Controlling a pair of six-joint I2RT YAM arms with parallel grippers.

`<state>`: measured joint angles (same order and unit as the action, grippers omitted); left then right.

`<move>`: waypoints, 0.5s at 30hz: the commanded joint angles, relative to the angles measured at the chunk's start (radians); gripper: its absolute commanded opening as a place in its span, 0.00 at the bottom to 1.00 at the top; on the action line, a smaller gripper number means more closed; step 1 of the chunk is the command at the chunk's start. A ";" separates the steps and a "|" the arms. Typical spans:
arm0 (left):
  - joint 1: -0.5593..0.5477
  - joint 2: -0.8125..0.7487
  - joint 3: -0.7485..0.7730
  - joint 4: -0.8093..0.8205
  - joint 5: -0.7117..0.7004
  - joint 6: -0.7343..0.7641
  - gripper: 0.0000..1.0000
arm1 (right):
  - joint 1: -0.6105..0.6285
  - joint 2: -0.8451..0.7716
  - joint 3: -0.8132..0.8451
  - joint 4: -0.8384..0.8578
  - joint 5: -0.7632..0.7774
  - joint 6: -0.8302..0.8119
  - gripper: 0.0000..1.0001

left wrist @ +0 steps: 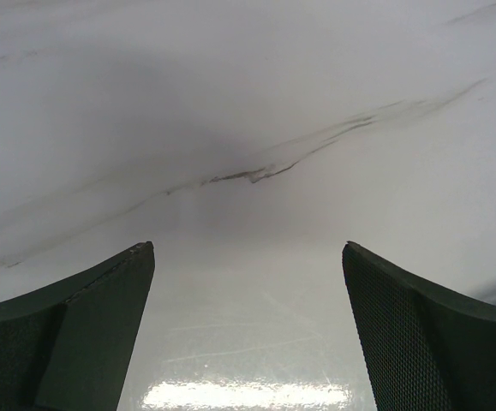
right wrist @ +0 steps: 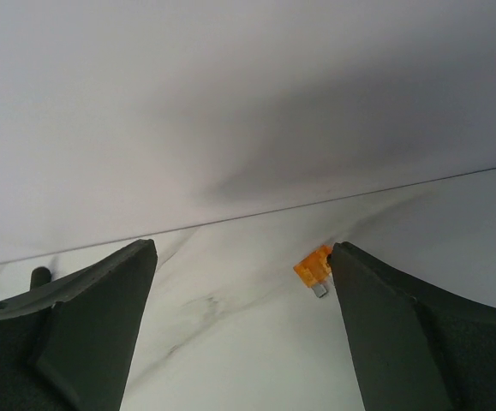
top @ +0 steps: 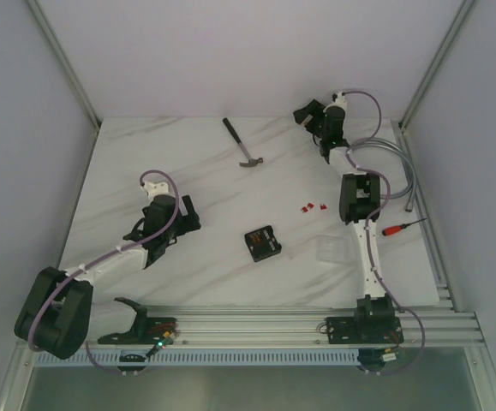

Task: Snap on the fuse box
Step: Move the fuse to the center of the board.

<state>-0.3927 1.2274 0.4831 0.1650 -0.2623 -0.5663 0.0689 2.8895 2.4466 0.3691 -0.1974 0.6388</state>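
Waiting uncovered near the worktop [top: 188, 163] front edge: fuse box [top: 262, 242]
Left fingers [left wrist: 76, 334] and right fingers [right wrist: 76, 334] wide, empty; clear cover [top: 333, 250] lies loose

You have a hammer [top: 241, 144] toward the back of the marble worktop [top: 196, 184]. Right of the hammer and nearer you lie a few small red fuses [top: 311, 206]. Farther right of it are a clear cover [top: 333, 250] and a red-handled screwdriver [top: 402, 227]. Your right wrist view shows an orange fuse [right wrist: 313, 269] near the wall.

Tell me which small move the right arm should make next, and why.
Probably draw the right gripper back from the far wall toward the fuse box. Its jaws stand open with nothing between them, an orange fuse lies loose beside one finger, and the box sits open, well away from it.
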 commanded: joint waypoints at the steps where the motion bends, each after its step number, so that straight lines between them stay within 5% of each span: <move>1: 0.006 -0.026 -0.013 0.031 0.000 0.006 1.00 | 0.035 0.004 0.026 -0.136 0.002 -0.061 0.89; 15: 0.006 -0.086 -0.030 0.026 0.012 0.001 1.00 | 0.092 -0.088 -0.068 -0.313 -0.074 -0.197 0.80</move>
<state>-0.3927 1.1679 0.4698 0.1650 -0.2619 -0.5667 0.1364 2.8281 2.4229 0.2066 -0.2138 0.5232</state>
